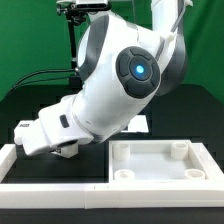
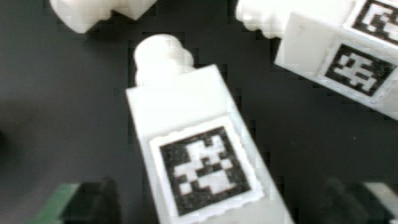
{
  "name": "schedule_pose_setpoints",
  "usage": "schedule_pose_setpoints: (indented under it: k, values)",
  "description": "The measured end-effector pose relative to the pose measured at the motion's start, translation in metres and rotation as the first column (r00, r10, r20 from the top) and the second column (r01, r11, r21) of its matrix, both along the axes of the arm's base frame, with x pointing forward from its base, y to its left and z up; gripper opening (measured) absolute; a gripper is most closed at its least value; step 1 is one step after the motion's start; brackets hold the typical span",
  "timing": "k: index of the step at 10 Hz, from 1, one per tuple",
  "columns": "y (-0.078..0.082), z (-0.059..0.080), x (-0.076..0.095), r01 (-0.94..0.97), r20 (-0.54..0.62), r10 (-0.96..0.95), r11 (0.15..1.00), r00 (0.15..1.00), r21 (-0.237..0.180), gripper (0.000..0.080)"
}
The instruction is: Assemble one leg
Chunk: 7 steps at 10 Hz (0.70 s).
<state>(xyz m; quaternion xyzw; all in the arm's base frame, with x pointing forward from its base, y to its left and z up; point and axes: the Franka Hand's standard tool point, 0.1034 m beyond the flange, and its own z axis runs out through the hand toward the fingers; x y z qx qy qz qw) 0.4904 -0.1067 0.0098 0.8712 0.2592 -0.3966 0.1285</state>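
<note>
In the wrist view a white oblong leg (image 2: 185,125) lies on the black table, with a black-and-white tag on its top face and a rounded peg at its far end. My gripper (image 2: 214,206) is open. Its two dark fingers (image 2: 80,200) stand on either side of the leg's tagged end, with a gap showing on each side. In the exterior view the gripper (image 1: 62,150) is low over the table at the left, and the arm hides part of the leg. The large white square panel (image 1: 150,160) lies at the right.
Two more white tagged legs lie beyond it, one (image 2: 347,55) close beside the leg and one (image 2: 93,15) farther off. A white raised border (image 1: 20,165) runs along the exterior view's left and front of the table. The arm's bulk fills the middle.
</note>
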Motion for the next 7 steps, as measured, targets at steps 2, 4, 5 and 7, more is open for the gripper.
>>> schedule_pose_setpoints:
  k: [2,4,5,7]
  values:
    - [0.000,0.000,0.000,0.000,0.000,0.000,1.000,1.000,0.000,0.0284]
    - [0.011,0.020,0.008,-0.001,-0.013,0.001,1.000,1.000,-0.006,0.0285]
    - [0.021,0.043,0.017,-0.003,-0.003,0.003,1.000,1.000,0.000,0.0285]
    - [0.027,0.081,0.032,0.043,0.000,-0.043,0.999,0.999,0.001,0.0285]
